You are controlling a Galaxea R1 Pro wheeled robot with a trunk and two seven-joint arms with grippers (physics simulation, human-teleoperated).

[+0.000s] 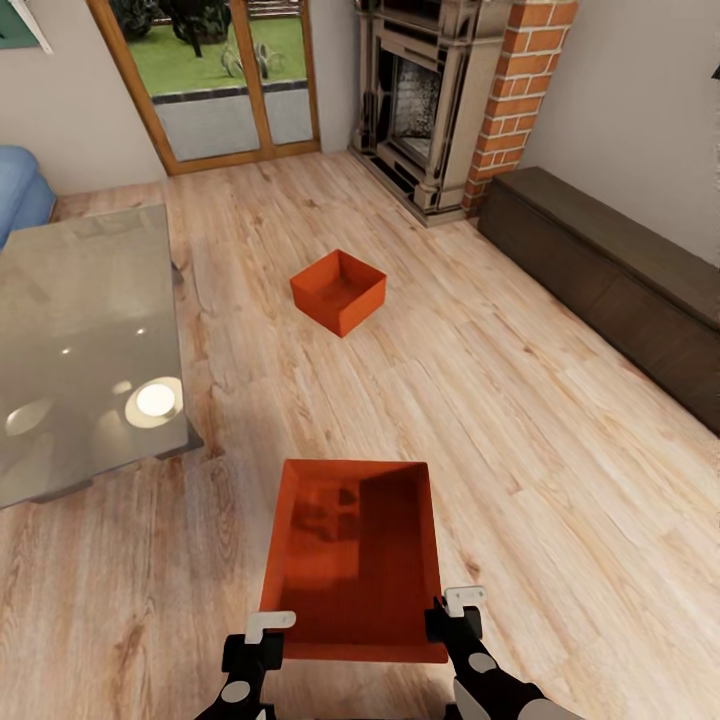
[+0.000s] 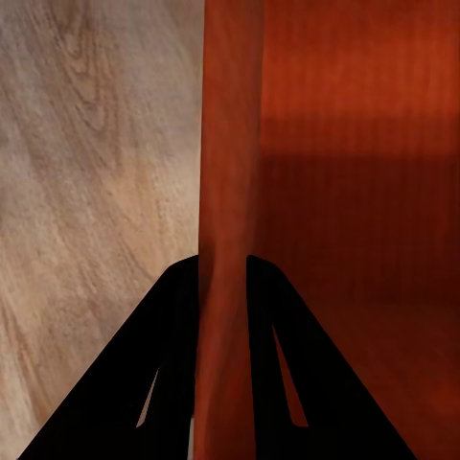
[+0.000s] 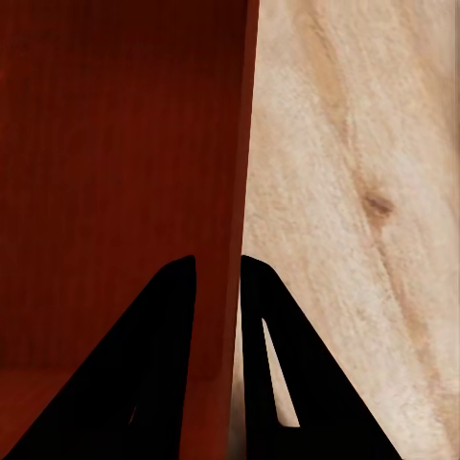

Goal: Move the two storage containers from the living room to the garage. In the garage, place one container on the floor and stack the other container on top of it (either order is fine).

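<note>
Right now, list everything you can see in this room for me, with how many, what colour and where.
Near storage container: one, orange-red, in front of the robot, a side wall pinched by each gripper.
Far storage container: one, orange-red, on the wood floor ahead.
Glass coffee table: one, grey-tinted, to the left.
Sofa: one, blue, far left edge.
Glass doors: wood-framed, back wall.
Fireplace: one, red brick and stone, back right.
Low cabinet: one, dark brown, right wall.
Left gripper: black, shut on the container's left wall.
Right gripper: black, shut on its right wall.
</note>
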